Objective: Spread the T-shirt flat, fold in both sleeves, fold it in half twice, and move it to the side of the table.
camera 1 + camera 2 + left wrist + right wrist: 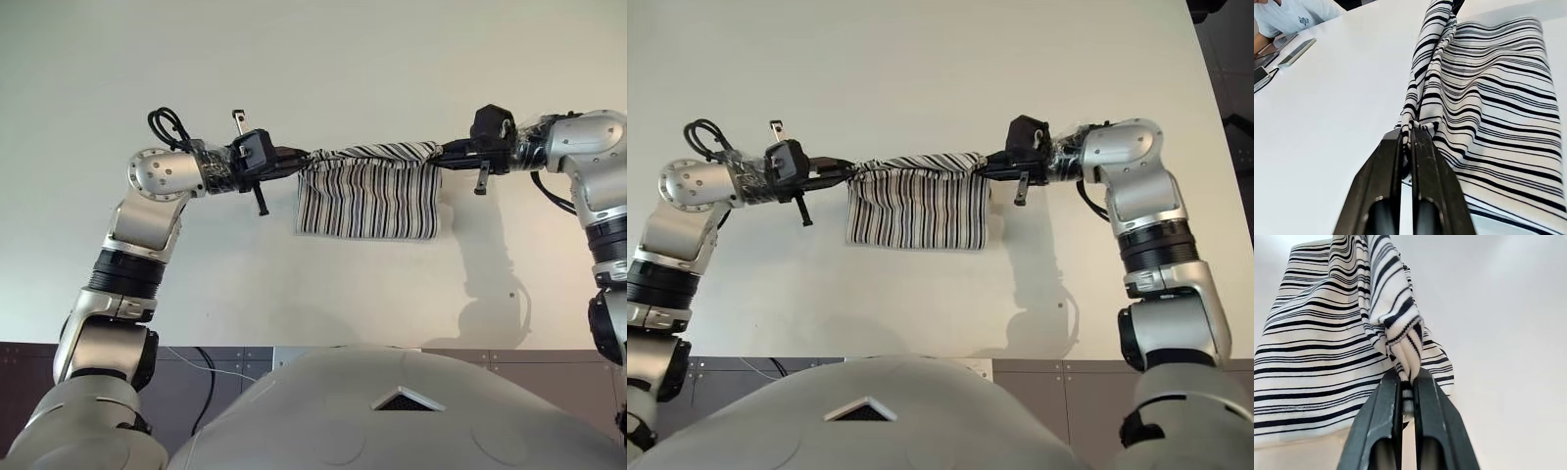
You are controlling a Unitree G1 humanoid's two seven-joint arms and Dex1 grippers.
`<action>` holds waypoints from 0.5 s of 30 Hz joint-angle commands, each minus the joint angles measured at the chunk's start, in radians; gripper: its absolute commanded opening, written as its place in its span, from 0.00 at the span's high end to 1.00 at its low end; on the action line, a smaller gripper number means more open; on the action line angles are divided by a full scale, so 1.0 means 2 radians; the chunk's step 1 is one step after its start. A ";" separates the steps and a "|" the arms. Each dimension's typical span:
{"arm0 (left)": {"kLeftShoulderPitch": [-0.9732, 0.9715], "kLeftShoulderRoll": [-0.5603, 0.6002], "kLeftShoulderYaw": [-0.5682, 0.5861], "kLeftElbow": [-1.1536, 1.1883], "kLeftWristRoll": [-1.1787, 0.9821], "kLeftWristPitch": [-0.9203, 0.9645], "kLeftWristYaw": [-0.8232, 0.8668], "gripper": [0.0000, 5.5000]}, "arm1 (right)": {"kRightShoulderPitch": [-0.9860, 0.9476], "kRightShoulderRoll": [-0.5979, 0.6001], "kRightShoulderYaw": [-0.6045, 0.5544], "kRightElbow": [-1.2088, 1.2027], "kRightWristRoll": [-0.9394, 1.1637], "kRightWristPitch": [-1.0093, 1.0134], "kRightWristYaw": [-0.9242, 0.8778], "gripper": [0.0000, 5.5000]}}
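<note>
A black-and-white striped T-shirt point(367, 196), folded into a small rectangle, lies on the white table point(323, 69) with its far edge lifted and stretched between my two grippers. My left gripper point(302, 160) is shut on the shirt's far left corner; the left wrist view has the bunched cloth point(1484, 98) pinched between its fingers point(1393, 161). My right gripper point(439, 151) is shut on the far right corner, and in the right wrist view the cloth point(1327, 342) is clamped between its fingers point(1427, 406). The near edge of the shirt point(916, 211) rests on the table.
The white table point(921, 59) stretches wide on all sides of the shirt, its right edge point(1207, 78) against dark floor. At a far corner in the left wrist view lie flat devices point(1295, 51) next to a seated person.
</note>
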 commanded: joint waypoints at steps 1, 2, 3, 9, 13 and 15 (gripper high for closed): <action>-0.037 -0.037 -0.006 0.057 0.035 -0.018 0.015 0.98 | -0.029 0.031 -0.001 0.066 -0.027 -0.030 -0.003 0.98; -0.041 -0.045 -0.006 0.070 0.044 -0.024 0.022 0.98 | -0.032 0.040 -0.004 0.080 -0.034 -0.035 -0.012 0.98; -0.044 -0.051 -0.006 0.086 0.062 -0.038 0.039 0.98 | -0.035 0.048 -0.008 0.095 -0.042 -0.038 -0.028 0.98; -0.062 -0.080 0.008 0.145 0.122 -0.088 0.132 0.77 | -0.023 0.066 -0.033 0.110 -0.049 -0.056 -0.065 0.74; -0.077 -0.097 0.052 0.162 0.119 -0.106 0.209 0.71 | -0.013 0.069 -0.058 0.108 -0.052 -0.063 -0.106 0.67; -0.082 -0.106 0.071 0.161 0.115 -0.106 0.238 0.71 | -0.013 0.076 -0.071 0.103 -0.051 -0.065 -0.132 0.67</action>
